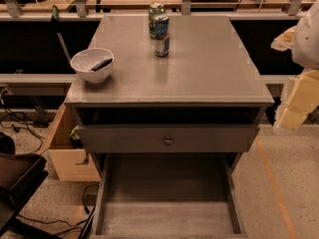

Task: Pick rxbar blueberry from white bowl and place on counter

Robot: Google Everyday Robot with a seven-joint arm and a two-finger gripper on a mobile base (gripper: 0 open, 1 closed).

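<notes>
You're looking down on the flat square grey tabletop (209,68) of a grey wooden cabinet. One small round glossy white bowl (92,76) is sitting near its front left corner. Inside that bowl, the one small flat dark navy snack bar (101,64) is lying tilted, its upper end leaning toward the bowl's right rim. Its wrapper lettering is too small to read.

Two drink cans are standing upright at the back middle of the tabletop, well apart from the bowl. The front one is a blue can with red and white patches (161,34), and a green can (155,9) is standing right behind it. Whether they are touching, you cannot tell, and neither label is giving you a readable word.

Your pale cream blocky tool (300,96) is hanging at the far right edge of the view, beyond the tabletop's right side and well apart from the bowl. It is sitting below a rounded white arm housing (308,34). Whether it is released or clenched, you cannot tell.

Below the tabletop, one grey drawer with a single round knob (168,140) is sitting closed. Under it, what looks like a lower drawer (169,203) is standing pulled out.
</notes>
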